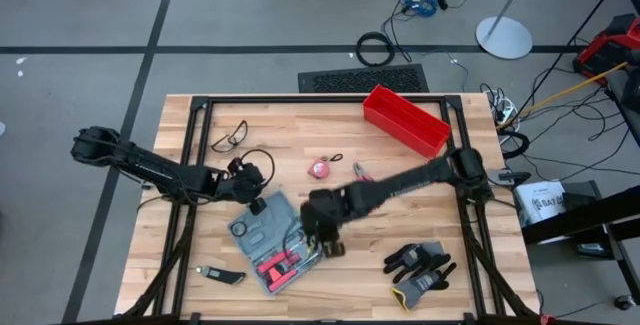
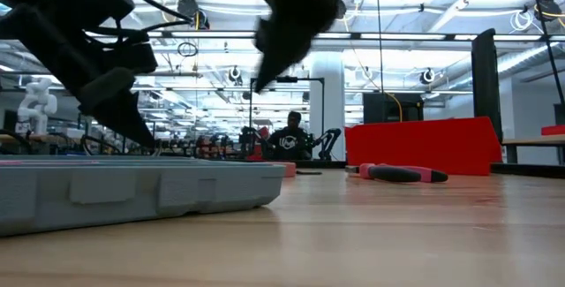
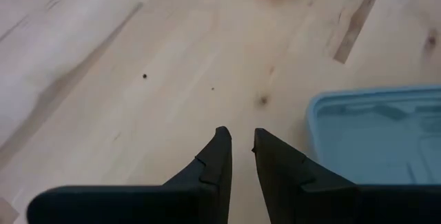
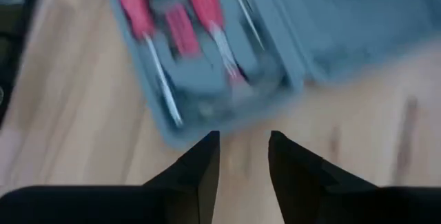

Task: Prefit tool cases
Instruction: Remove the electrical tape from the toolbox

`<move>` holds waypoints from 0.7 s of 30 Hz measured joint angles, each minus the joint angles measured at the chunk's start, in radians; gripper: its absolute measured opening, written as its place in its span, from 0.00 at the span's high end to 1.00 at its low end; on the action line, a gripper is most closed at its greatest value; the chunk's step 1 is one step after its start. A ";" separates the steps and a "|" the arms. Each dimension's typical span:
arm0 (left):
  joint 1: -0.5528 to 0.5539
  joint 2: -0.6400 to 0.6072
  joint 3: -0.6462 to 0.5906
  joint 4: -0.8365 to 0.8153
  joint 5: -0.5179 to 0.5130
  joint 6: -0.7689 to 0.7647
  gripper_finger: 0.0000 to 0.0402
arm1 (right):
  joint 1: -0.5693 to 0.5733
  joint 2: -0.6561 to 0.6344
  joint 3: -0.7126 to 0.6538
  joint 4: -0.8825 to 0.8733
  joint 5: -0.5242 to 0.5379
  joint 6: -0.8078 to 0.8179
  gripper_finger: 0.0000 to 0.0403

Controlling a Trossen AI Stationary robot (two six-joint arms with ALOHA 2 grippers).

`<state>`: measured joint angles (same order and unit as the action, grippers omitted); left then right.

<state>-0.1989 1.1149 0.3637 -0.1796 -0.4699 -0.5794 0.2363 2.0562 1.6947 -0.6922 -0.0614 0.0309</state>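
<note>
The grey-blue tool case (image 1: 265,230) lies open and flat on the wooden table. Its tray half (image 4: 207,58) holds red-handled tools (image 1: 283,264); its empty lid half (image 3: 379,141) lies beside it. My left gripper (image 3: 240,136) slants down over bare wood just off the lid half's far left edge, its fingers a narrow gap apart with nothing between them. My right gripper (image 4: 242,138) hangs above the table at the tray half's right edge, open and empty. In the high view, my left gripper (image 1: 252,190) and my right gripper (image 1: 325,243) flank the case.
A red bin (image 1: 405,120) stands at the far right. Safety glasses (image 1: 230,135), a pink tape measure (image 1: 320,168) and pink-handled pliers (image 1: 362,173) lie beyond the case. Black gloves (image 1: 420,265) lie near right, and a small dark tool (image 1: 220,275) near left.
</note>
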 joint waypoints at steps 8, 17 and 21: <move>0.000 0.000 0.001 0.015 -0.002 -0.008 0.83 | 0.054 0.122 0.000 0.217 0.090 0.049 0.81; 0.000 0.000 0.002 0.014 -0.002 0.006 0.83 | 0.052 0.161 0.002 0.113 0.052 0.065 0.98; 0.000 0.000 0.002 0.014 -0.010 0.011 0.83 | 0.036 0.162 0.006 0.015 0.055 0.045 1.00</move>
<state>-0.1986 1.1149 0.3656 -0.1658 -0.4795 -0.5686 0.2728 2.2182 1.7006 -0.6767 -0.0069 0.0758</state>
